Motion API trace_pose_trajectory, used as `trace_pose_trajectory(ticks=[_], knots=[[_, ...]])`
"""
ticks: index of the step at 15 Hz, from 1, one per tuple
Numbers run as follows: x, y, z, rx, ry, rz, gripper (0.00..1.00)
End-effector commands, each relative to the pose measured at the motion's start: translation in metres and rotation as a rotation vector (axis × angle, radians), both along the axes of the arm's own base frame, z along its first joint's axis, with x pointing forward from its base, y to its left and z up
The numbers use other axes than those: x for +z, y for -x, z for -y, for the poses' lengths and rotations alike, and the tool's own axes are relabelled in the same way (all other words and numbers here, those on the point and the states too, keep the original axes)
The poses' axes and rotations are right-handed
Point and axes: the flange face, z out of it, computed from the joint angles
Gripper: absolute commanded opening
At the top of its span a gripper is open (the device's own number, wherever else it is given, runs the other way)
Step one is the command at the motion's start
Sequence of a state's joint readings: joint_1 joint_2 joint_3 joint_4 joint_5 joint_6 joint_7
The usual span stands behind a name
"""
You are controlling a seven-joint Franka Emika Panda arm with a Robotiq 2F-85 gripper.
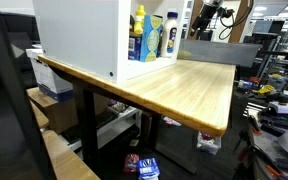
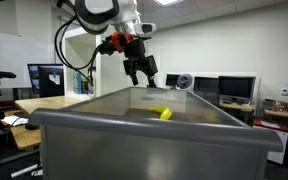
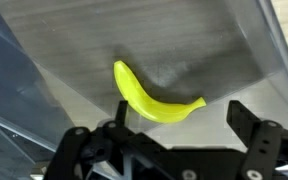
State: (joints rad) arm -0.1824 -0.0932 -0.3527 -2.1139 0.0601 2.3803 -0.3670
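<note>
Banana (image 3: 154, 98) lies flat on the grey floor of the bin (image 3: 199, 45), curved and yellow, and touches one of the bin's walls in the wrist view. The end effector (image 3: 169, 140) hangs above the banana with its jaws spread to full width and nothing held between them. Its dark fingers (image 3: 252, 128) stand clear of the fruit, one on each side of the lower frame edge.

In an exterior view, the grey bin (image 2: 134, 145) fills the foreground and the banana (image 2: 161, 114) rests inside it, toward the far wall. The end effector (image 2: 141, 78) is poised above the bin's rim, fingers pointing down, apart from the banana. The white arm (image 2: 102, 15) rises behind it with black cables looped to one side.

Farther back stand computer monitors (image 2: 234, 88) and a wooden desk (image 2: 24, 105).

In an exterior view, a light wooden bench (image 1: 189, 85) carries a white cabinet (image 1: 79, 40). Its open compartment holds a yellow bottle (image 1: 139, 35) and a blue container (image 1: 152, 27); their labels are too small to read. The dark shape beyond the bench is probably the arm.
</note>
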Motion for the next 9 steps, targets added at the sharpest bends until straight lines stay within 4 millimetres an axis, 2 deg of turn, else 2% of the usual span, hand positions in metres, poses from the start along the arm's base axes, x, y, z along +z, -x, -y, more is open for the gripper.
trace_pose_trajectory(ticks=[1,6,9], knots=[[-0.007,-0.009,0.002,0.023,-0.072,-0.047,1.00],[-0.013,-0.021,-0.005,0.018,-0.237,-0.282,1.00],[-0.014,-0.025,0.000,0.098,-0.190,-0.273,1.00]])
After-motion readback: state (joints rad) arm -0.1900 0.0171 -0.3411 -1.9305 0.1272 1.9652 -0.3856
